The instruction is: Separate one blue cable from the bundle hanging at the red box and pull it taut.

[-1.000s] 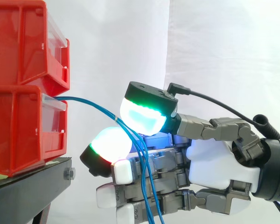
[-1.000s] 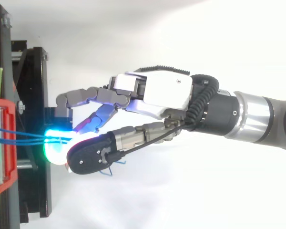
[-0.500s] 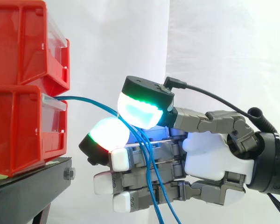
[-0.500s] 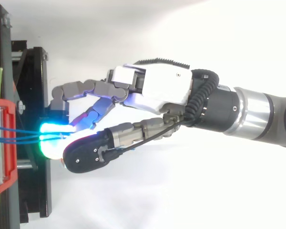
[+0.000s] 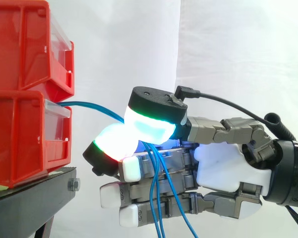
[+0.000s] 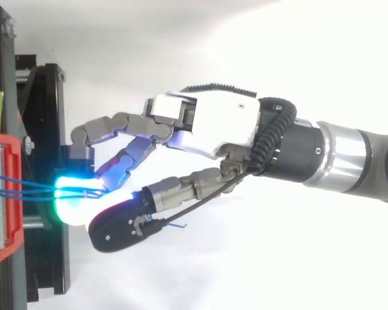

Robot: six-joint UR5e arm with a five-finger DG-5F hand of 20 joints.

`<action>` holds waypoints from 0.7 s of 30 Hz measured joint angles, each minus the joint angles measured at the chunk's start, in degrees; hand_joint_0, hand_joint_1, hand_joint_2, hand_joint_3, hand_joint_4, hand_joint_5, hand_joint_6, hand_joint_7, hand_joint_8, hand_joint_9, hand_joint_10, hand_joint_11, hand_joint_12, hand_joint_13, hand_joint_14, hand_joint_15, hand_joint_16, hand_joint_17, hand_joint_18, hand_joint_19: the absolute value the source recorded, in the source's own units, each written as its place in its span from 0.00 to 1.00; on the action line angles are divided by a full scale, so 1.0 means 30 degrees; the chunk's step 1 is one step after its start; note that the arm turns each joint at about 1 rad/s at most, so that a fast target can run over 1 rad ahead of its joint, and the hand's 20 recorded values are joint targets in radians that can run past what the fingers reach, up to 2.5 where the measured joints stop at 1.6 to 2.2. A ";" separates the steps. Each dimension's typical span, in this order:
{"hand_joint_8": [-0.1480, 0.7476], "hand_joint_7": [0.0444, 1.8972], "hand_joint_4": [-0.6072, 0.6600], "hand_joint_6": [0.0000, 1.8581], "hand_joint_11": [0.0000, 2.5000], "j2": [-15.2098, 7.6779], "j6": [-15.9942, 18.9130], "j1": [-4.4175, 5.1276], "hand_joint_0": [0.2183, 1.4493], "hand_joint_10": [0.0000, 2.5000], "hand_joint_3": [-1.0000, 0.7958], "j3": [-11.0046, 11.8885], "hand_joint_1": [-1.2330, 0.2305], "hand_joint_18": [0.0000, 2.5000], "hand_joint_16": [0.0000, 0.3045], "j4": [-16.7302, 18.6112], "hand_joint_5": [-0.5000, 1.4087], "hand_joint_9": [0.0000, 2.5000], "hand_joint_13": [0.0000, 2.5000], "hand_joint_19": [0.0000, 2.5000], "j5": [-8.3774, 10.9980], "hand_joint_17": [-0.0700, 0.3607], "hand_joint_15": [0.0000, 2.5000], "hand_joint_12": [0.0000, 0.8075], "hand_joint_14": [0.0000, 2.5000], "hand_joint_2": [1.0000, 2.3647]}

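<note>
Hand (image 5: 228,168) of mine pinches the blue cable (image 5: 89,105) between its glowing thumb and finger pads (image 5: 114,141), at 3 o'clock from the red box (image 5: 25,134); more blue cables (image 5: 157,208) hang toward 6 o'clock below the pinch.

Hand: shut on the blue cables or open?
Shut: the hand pinches the blue cables between its glowing pads, just off the red bin; their ends hang below.

Cables (image 5: 96,106) run from the box (image 5: 20,134) rightward between the fingers (image 5: 154,128).

Hand (image 6: 213,123) pinching blue cables (image 6: 44,190) beside red box (image 6: 6,145)
</note>
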 measured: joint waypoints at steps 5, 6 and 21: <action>0.57 0.63 0.66 0.38 0.24 0.0000 0.0036 0.0006 0.32 0.01 0.28 0.0005 0.53 0.33 0.10 -0.0176 0.18 0.40 0.36 0.10 0.0000 0.32 0.14 0.36 0.01 0.00; 0.58 0.63 0.65 0.38 0.24 0.0000 0.0039 0.0007 0.34 0.01 0.31 0.0003 0.53 0.33 0.10 -0.0198 0.18 0.40 0.36 0.10 0.0000 0.32 0.14 0.36 0.01 0.00; 0.58 0.57 0.67 0.44 0.25 0.0000 0.0000 0.0007 0.37 0.01 0.40 0.0006 0.34 0.31 0.10 -0.0176 0.15 0.37 0.36 0.10 0.0001 0.33 0.16 0.39 0.01 0.01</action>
